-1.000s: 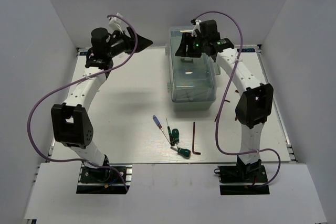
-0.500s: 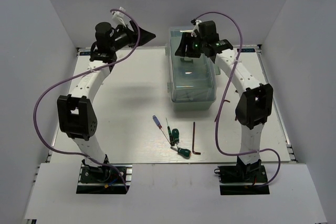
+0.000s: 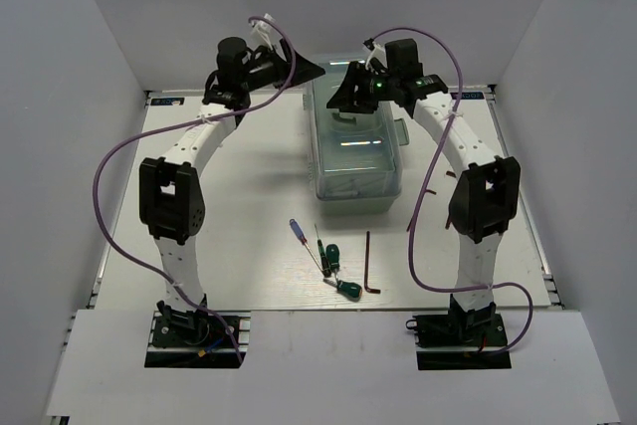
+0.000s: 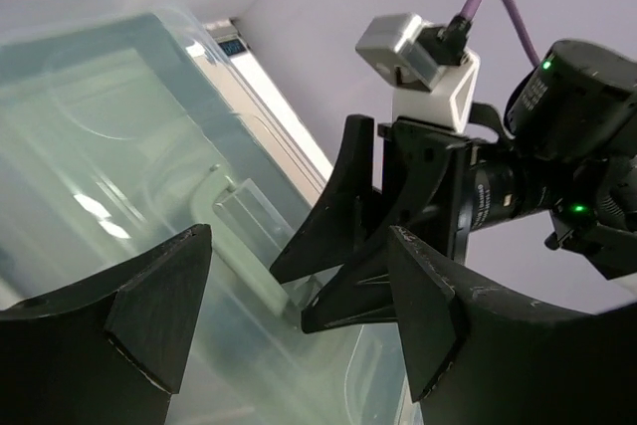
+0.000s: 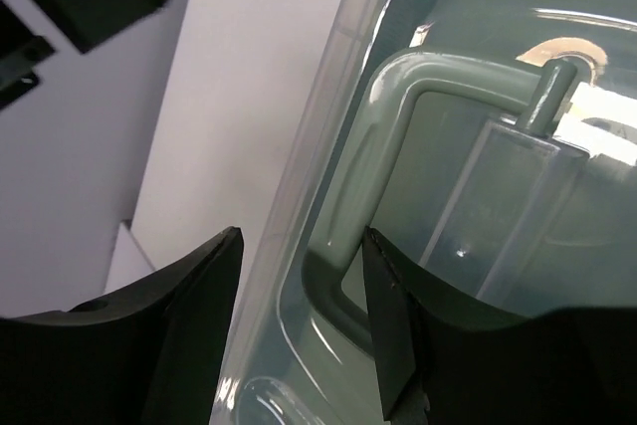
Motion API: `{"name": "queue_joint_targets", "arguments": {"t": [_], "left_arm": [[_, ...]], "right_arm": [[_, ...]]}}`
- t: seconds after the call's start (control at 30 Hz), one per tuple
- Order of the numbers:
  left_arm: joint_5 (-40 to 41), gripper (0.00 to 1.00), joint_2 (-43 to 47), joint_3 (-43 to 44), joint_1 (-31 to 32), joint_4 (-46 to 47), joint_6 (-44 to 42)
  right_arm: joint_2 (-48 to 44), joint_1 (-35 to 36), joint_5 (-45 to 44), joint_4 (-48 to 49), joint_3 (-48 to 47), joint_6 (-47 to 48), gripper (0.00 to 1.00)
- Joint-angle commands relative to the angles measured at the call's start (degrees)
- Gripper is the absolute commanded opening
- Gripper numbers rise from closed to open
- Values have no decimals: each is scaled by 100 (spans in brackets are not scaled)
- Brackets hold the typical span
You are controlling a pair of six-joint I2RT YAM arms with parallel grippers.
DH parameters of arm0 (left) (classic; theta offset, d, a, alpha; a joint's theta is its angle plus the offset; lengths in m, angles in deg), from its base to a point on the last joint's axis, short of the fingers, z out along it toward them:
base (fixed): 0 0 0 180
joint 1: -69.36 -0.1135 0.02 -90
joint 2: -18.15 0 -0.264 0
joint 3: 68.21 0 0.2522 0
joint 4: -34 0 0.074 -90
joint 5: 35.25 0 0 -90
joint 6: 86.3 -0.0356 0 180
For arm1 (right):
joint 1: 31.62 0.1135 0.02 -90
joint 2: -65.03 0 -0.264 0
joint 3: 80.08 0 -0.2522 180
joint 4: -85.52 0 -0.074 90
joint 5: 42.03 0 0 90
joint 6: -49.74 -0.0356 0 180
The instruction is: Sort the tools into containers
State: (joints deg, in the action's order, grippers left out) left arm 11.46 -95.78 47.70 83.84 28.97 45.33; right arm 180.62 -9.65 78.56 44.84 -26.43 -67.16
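Since the lid looks down on the toolbox [image 3: 356, 161] at the back of the surface [image 3: 239, 186], I'd guess getting it open comes first. Some tools lie loose to the right of the box, others near the front edge: a blue screwdriver [image 3: 296, 230], green-handled screwdrivers [image 3: 330, 256] and a dark hex key [image 3: 369, 264]. The box looks like thin, glossy plastic to me, so probably light, a bit flexy and slippery on the flat lid. The molded handle [image 5: 383, 136] is the only stiff thing worth pinching. The right gripper [image 5: 302, 246] hangs right over it with its jaws apart, straddling the lid's rim beside the handle's corner, and as far as I can tell it isn't clamping anything. The left gripper [image 3: 317, 69] is spread wide and empty, hovering just beside the box's far-left corner and pointed at its partner. With a box that light, a tug on the handle may drag the whole thing along — bracing the base seems smart. The screwdrivers are skinny and lie flat, so I'd grab them by the fatter handles, while the hex key likely won't roll.
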Motion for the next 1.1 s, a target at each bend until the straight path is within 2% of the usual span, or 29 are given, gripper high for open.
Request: {"name": "queue_joint_targets", "arguments": {"t": [0.0, 0.3, 0.57, 0.9, 1.07], "left_arm": [[-154, 81, -32, 332, 204, -196, 65], [-22, 81, -33, 332, 424, -846, -102], [506, 81, 73, 218, 477, -1593, -365], [910, 81, -252, 754, 582, -1972, -182], [1024, 81, -551, 1307, 635, -2261, -181]], "right_arm": [[-142, -9, 913, 283, 123, -412, 57], [-212, -220, 1221, 784, 194, -808, 55], [-256, -361, 1467, 1153, 326, -1142, 54], [-300, -405, 1520, 1241, 484, -1151, 54], [-318, -422, 1529, 1259, 528, -1151, 54]]}}
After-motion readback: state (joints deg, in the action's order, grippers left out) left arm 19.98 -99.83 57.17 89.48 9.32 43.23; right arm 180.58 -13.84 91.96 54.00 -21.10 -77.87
